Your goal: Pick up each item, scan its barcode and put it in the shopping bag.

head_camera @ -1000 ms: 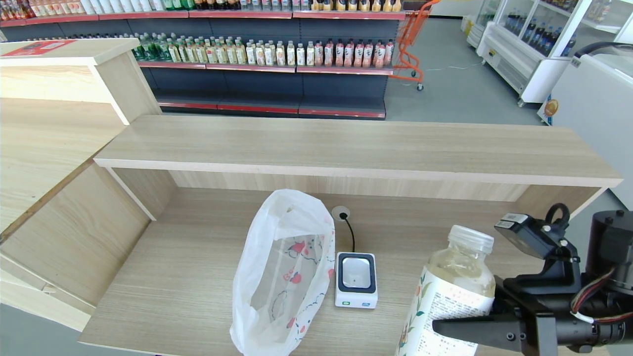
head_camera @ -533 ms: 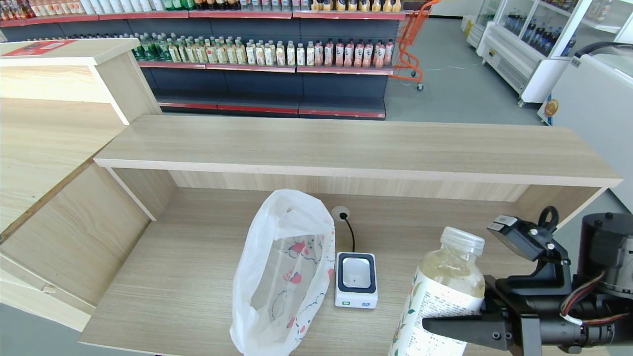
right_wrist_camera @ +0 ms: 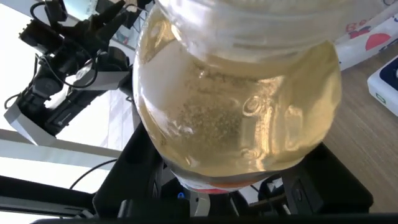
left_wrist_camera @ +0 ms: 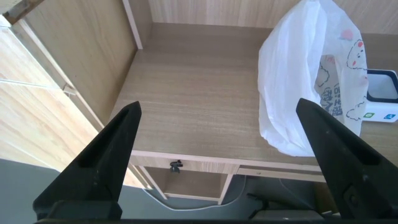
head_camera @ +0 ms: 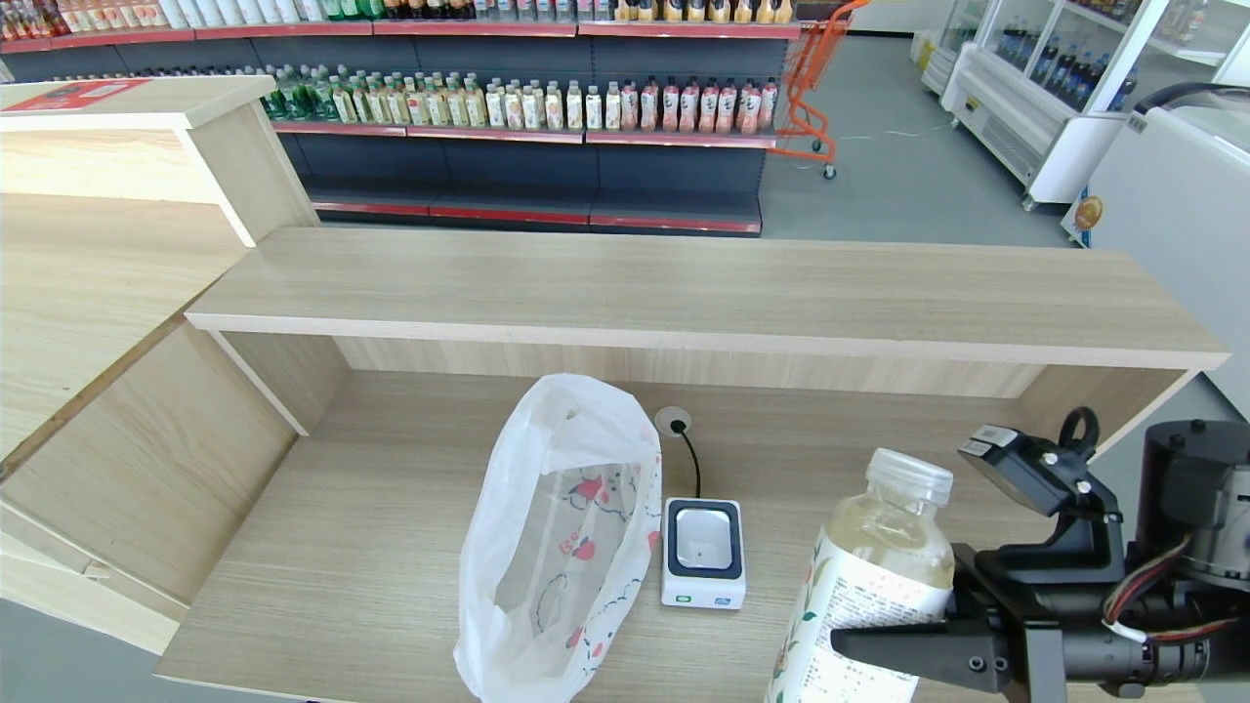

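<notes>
The bottle [head_camera: 872, 586] is held upright by the right fingers [head_camera: 918, 647] — the scanner [head_camera: 702, 553] is set to its left, beside the shopping bag [head_camera: 562, 547]; the left fingers [left_wrist_camera: 99, 168] are spread wide.

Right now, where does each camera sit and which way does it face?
Head: on the head, facing forward and down at counter, bag, scanner; right end effector holding bottle shows.
Left wrist: on left arm, looking down past open left end effector at bag.
Right wrist: on right arm, close against the bottle.
Shared: head and left wrist both show bag, scanner.
</notes>
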Controlling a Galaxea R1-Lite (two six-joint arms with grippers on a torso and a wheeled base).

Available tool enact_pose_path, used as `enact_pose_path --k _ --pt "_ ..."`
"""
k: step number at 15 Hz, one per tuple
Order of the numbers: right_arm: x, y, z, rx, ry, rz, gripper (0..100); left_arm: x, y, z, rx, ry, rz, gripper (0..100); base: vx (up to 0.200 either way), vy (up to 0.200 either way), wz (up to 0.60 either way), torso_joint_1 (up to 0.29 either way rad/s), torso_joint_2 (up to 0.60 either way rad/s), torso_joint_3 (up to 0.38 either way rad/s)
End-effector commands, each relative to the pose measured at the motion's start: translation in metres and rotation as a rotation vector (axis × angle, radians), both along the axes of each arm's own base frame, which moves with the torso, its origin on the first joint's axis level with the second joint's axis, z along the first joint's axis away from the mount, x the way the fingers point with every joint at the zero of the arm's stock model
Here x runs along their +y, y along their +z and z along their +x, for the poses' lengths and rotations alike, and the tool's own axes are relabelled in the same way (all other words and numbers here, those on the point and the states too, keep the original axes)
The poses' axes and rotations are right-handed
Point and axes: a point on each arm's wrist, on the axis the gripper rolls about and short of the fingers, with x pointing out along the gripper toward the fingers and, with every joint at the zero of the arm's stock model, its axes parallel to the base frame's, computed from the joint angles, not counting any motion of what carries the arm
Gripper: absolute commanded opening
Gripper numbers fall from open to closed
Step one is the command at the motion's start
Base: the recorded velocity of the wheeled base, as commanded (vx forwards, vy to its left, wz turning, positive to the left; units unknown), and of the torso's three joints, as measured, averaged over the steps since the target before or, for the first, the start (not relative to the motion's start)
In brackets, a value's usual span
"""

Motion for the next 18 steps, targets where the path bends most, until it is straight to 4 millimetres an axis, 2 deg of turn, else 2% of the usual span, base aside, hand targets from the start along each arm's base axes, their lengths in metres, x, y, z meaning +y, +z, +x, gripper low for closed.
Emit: enact_pose_path --k 1,3,5,7,9,10,16,18 --pt "0.000 -0.001 0.000 0.001 0.000 -0.001 0 0.000 0.000 0.000 0.000 0.000 0.000 100 0.000 0.000 0.00 0.000 0.00 0.000" --pt "-0.002 -0.002 0.001 -0.049 -0.004 -0.015 0 0.000 0.000 0.000 0.000 0.000 0.000 100 0.000 0.000 0.00 0.000 0.00 0.000" --pt "-0.016 -0.006 0.011 -0.166 -0.061 -0.060 0 0.000 0.000 0.000 0.000 0.000 0.000 100 0.000 0.000 0.00 0.000 0.00 0.000" --pt "-0.028 -0.014 0.020 -0.294 -0.143 -0.155 0 0.000 0.000 0.000 0.000 0.000 0.000 100 0.000 0.000 0.00 0.000 0.00 0.000" --pt "-0.039 -0.027 0.038 -0.491 -0.262 -0.370 0 0.000 0.000 0.000 0.000 0.000 0.000 100 0.000 0.000 0.00 0.000 0.00 0.000" --pt "-0.044 -0.029 0.043 -0.543 -0.278 -0.415 0 0.000 0.000 0.000 0.000 0.000 0.000 100 0.000 0.000 0.00 0.000 0.00 0.000" --pt "-0.042 -0.033 0.074 -0.938 -0.330 -0.504 0 0.000 0.000 0.000 0.000 0.000 0.000 100 0.000 0.000 0.00 0.000 0.00 0.000" --pt "-0.043 -0.032 0.075 -0.985 -0.347 -0.503 0 0.000 0.000 0.000 0.000 0.002 0.000 100 0.000 0.000 0.00 0.000 0.00 0.000"
